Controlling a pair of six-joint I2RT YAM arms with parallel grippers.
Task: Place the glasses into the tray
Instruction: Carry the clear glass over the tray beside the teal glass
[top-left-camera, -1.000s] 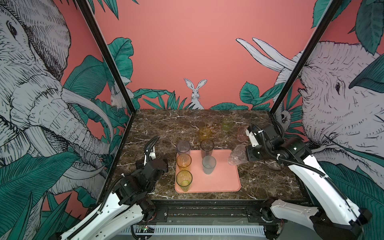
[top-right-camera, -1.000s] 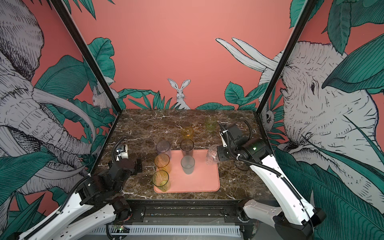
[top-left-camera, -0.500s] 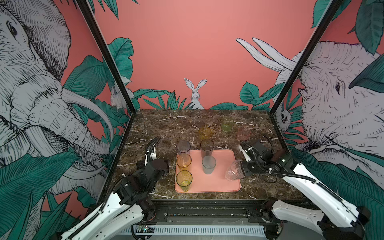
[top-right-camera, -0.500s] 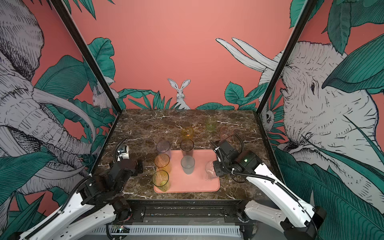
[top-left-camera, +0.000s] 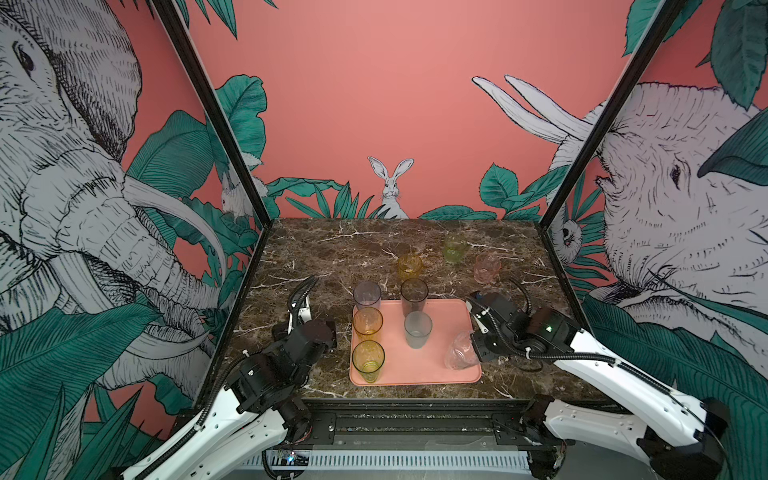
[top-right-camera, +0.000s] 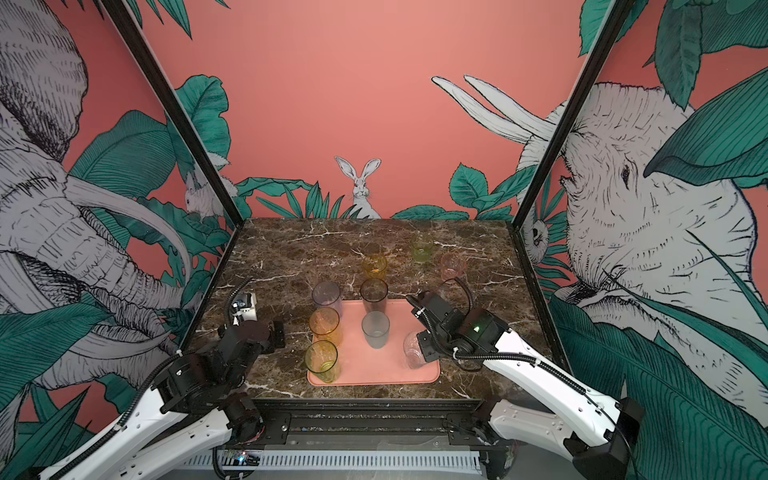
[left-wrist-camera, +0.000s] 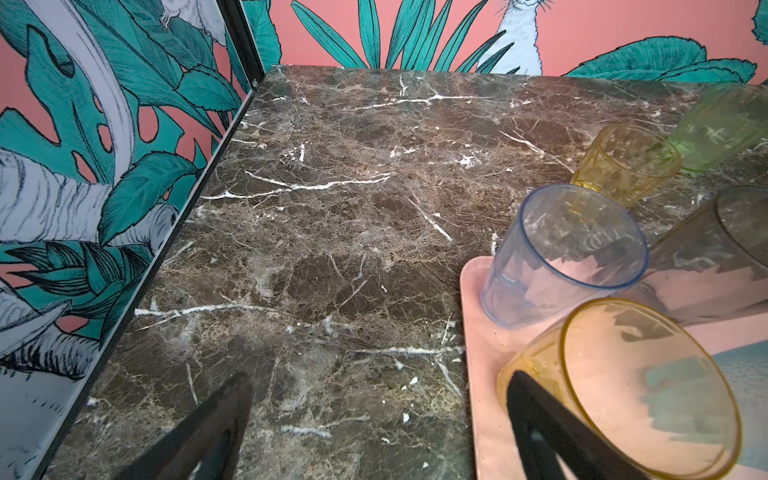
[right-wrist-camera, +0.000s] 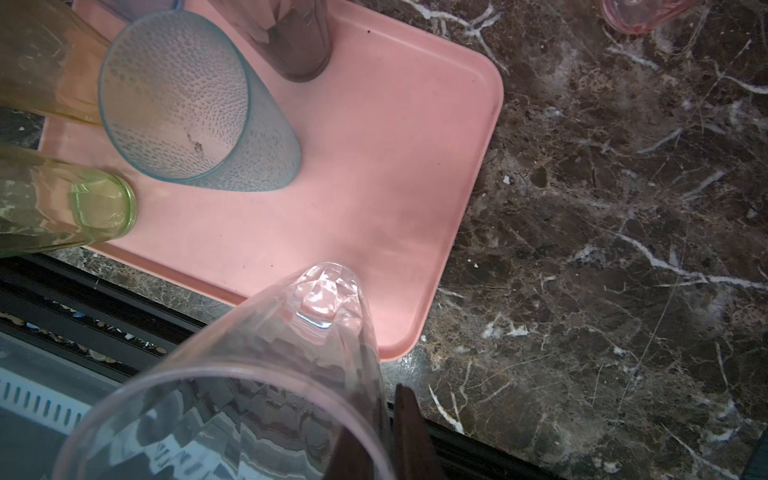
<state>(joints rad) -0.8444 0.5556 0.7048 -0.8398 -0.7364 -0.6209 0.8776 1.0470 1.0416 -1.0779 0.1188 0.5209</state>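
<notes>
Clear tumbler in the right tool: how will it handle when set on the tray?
Probably light: the clear tumbler looks thin-walled and empty. Likely slippery: it is glossy, and the right tool pinches only its rim. It hangs tilted over the tray corner, so it may tip or roll if released before its base sits flat.

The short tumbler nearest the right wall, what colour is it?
Translucent pink tumbler, shown best in a top view.

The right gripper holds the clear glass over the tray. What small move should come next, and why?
Probably tip the clear glass upright and lower it onto the bare near-right corner of the tray. The right gripper pinches its rim, the glass leans, and its base is over that free corner, apart from the frosted glass.
</notes>
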